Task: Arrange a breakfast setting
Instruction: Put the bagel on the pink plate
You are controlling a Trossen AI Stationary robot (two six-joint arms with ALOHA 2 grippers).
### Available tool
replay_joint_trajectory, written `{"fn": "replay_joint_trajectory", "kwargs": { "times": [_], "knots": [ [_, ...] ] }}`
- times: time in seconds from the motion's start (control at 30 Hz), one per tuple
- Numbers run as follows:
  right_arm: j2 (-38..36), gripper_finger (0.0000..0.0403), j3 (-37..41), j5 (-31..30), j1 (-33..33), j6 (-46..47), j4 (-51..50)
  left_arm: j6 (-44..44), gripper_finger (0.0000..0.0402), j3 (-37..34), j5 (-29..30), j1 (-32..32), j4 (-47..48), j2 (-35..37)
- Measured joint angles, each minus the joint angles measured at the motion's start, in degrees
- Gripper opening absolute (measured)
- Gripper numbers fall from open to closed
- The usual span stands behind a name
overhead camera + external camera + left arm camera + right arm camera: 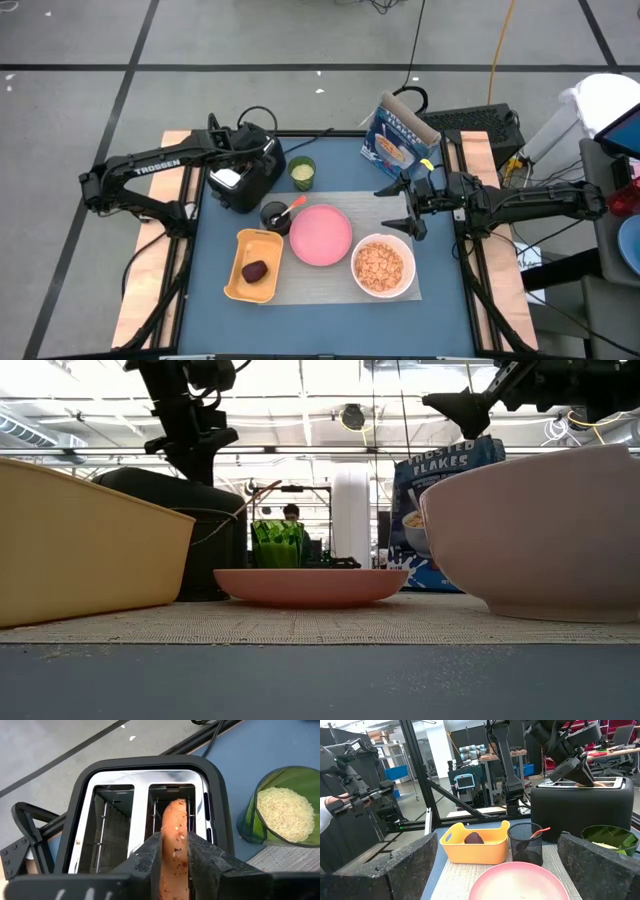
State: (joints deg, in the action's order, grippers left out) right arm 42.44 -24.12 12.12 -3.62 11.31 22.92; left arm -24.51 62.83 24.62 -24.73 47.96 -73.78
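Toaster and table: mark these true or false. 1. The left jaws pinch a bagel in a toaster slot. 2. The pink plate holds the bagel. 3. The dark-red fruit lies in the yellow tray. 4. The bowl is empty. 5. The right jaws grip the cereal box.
1. True: the left gripper pinches the bagel in the toaster.
2. False: the pink plate is bare.
3. True: fruit, yellow tray.
4. False: the bowl holds cereal.
5. False: the right gripper is open, holding nothing.

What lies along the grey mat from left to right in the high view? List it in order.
yellow tray → pink plate → white bowl
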Motion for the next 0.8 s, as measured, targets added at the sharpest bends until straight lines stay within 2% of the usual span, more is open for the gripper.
{"fn": "replay_joint_trajectory", "kwargs": {
  "times": [0.2, 0.5, 0.8],
  "knots": [
    [0.0, 0.0398, 0.0, 0.0, 0.0, 0.0, 0.0, 0.2, 0.0064, 0.0, 0.3, 0.0, 0.0, 0.0],
    [0.0, 0.0398, 0.0, 0.0, 0.0, 0.0, 0.0, 1.9, 0.0061, 0.2, 0.2, 0.0, -0.2, 0.7],
    [0.0, 0.0398, 0.0, 0.0, 0.0, 0.0, 0.0, 2.5, 0.006, 3.7, -0.5, 0.0, 0.9, 1.4]
  ]
}}
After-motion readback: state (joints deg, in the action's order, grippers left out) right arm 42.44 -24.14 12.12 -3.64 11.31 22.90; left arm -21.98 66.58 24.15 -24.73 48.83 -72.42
